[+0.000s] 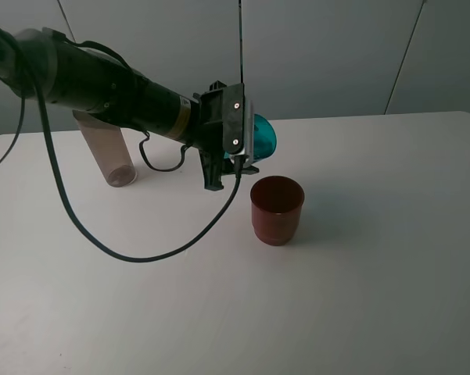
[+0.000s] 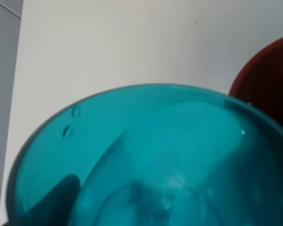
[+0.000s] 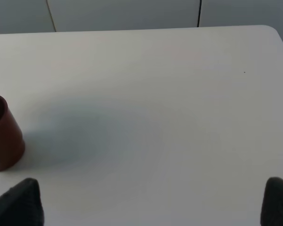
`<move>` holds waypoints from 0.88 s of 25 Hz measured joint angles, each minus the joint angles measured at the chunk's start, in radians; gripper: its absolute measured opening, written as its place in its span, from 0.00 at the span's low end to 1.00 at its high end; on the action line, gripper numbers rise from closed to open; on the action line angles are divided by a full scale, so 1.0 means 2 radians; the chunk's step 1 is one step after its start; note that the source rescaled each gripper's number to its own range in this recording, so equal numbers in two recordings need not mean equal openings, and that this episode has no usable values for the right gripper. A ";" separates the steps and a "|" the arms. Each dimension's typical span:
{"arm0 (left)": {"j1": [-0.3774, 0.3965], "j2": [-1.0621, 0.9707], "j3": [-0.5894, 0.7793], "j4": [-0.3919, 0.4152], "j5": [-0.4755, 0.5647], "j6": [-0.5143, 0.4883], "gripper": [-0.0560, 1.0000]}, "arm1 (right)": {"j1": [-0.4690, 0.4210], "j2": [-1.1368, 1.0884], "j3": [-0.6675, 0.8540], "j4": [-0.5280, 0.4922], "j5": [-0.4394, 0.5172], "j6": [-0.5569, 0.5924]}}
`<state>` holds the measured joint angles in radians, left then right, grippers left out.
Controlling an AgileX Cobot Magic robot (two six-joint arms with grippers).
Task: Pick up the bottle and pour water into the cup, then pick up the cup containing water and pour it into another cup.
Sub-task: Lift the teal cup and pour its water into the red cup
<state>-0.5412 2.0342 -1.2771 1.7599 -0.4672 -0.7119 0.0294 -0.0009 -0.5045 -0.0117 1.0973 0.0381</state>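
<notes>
My left gripper point(image 1: 238, 148) is shut on the teal cup point(image 1: 264, 137) and holds it tipped on its side in the air, just above and behind the left rim of the dark red cup point(image 1: 277, 209). The teal cup fills the left wrist view point(image 2: 146, 155), with the red cup's rim point(image 2: 268, 80) beside it and a dark finger point(image 2: 61, 197) against its wall. The tinted bottle point(image 1: 113, 160) stands on the table at the left, its neck hidden behind my left arm. My right gripper point(image 3: 148, 212) is open and empty, well right of the red cup point(image 3: 2, 134).
The white table point(image 1: 375, 297) runs to a far edge against grey wall panels point(image 1: 336, 55). A black cable point(image 1: 86, 226) hangs from the left arm and loops over the table in front of the bottle.
</notes>
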 joint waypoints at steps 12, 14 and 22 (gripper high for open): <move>-0.019 0.000 0.000 0.000 0.040 0.036 0.16 | 0.000 0.000 0.000 0.000 0.000 0.000; -0.023 0.000 0.000 0.000 0.042 0.045 0.16 | 0.000 0.000 0.000 0.000 0.000 0.000; -0.026 0.000 0.000 -0.001 0.051 0.065 0.16 | 0.000 0.000 0.000 0.000 0.000 0.000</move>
<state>-0.5933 2.0342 -1.2771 1.7582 -0.3662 -0.5818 0.0294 -0.0009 -0.5045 -0.0117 1.0973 0.0381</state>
